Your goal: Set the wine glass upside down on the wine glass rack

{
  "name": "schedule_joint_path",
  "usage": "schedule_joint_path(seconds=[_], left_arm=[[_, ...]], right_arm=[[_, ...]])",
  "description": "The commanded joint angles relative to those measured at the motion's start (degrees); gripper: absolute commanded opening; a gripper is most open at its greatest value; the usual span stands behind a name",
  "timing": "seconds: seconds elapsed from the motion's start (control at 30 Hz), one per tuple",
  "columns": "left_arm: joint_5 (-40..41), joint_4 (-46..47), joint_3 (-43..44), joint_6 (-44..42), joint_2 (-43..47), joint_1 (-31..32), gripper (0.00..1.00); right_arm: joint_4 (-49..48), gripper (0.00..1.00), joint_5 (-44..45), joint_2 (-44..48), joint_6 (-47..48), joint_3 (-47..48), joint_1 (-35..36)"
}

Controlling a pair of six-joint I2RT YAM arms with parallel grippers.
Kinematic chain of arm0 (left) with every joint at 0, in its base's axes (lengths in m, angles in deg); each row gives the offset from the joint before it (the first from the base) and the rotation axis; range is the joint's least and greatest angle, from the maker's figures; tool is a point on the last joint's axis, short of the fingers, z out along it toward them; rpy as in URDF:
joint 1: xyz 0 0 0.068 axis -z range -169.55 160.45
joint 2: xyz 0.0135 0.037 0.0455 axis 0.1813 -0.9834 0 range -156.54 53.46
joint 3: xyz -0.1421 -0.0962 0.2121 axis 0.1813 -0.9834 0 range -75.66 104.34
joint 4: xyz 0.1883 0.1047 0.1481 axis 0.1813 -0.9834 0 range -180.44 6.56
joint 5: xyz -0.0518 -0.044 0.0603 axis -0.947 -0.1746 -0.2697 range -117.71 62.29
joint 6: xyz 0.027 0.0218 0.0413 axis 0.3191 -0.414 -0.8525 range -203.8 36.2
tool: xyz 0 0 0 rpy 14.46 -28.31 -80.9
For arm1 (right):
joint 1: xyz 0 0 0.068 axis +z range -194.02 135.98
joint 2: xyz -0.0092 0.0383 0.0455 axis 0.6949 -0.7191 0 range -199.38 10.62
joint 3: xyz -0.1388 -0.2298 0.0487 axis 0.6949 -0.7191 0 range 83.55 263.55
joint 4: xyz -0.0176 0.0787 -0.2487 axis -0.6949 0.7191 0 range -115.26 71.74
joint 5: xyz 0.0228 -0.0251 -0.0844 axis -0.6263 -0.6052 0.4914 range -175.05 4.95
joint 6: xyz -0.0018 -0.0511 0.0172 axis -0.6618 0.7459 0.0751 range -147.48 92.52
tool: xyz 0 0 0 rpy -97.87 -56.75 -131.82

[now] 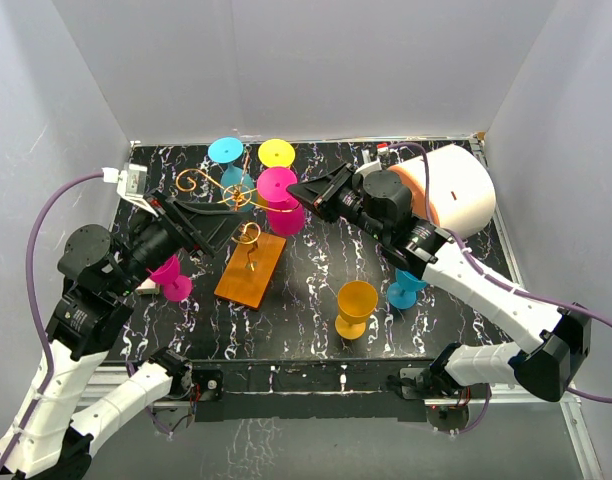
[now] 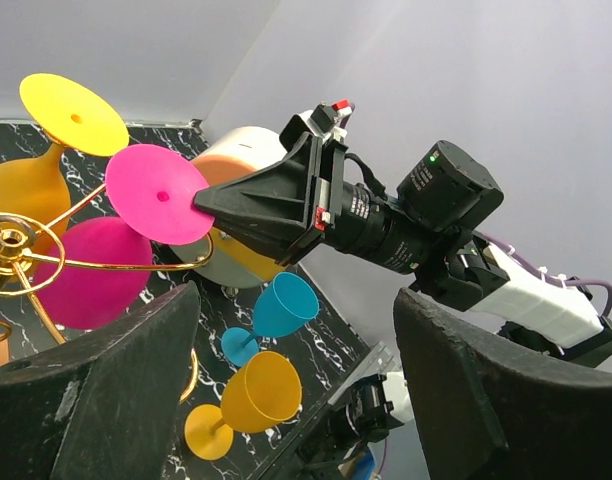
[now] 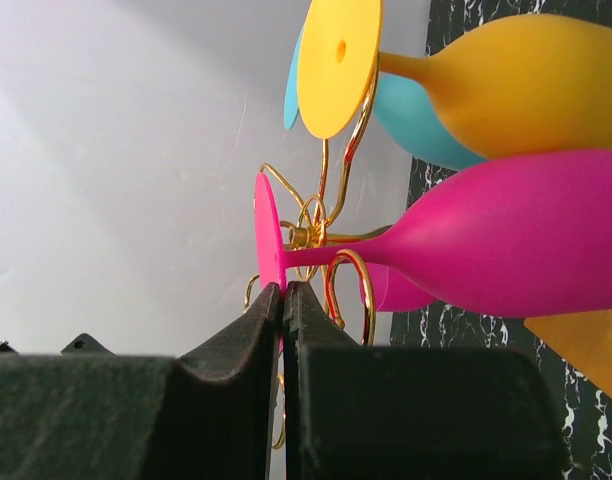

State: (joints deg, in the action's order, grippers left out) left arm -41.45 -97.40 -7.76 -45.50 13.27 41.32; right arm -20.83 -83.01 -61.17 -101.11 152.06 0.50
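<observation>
Touching pink wine glass (image 1: pixel 284 217) at its foot rim, right hand (image 1: pixel 291 190) is pressed together; left hand (image 1: pixel 224 232) spread beside rack (image 1: pixel 251 268).

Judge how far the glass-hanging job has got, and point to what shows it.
Done: cyan glass, yellow glass and magenta glass hang upside down on the rack. In hand: the right gripper, shut, tips at that magenta foot. Left: orange glass, blue glass and pink glass stand on the table; the left gripper is open, empty.
</observation>
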Motion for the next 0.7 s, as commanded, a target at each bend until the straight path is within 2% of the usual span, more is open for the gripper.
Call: schedule_joint_path(seconds=[0.0, 0.67], left_arm=[[0.86, 0.33, 1.20, -0.73, 0.72, 0.15, 0.77], [3.01, 0.05, 0.83, -0.87, 1.36, 0.15, 0.78]], right_arm=[[-2.70, 0.00, -3.96, 0.76, 0.05, 2.75, -0.44], [1.55, 0.00, -3.02, 6.61, -0.90, -0.96, -0.50]])
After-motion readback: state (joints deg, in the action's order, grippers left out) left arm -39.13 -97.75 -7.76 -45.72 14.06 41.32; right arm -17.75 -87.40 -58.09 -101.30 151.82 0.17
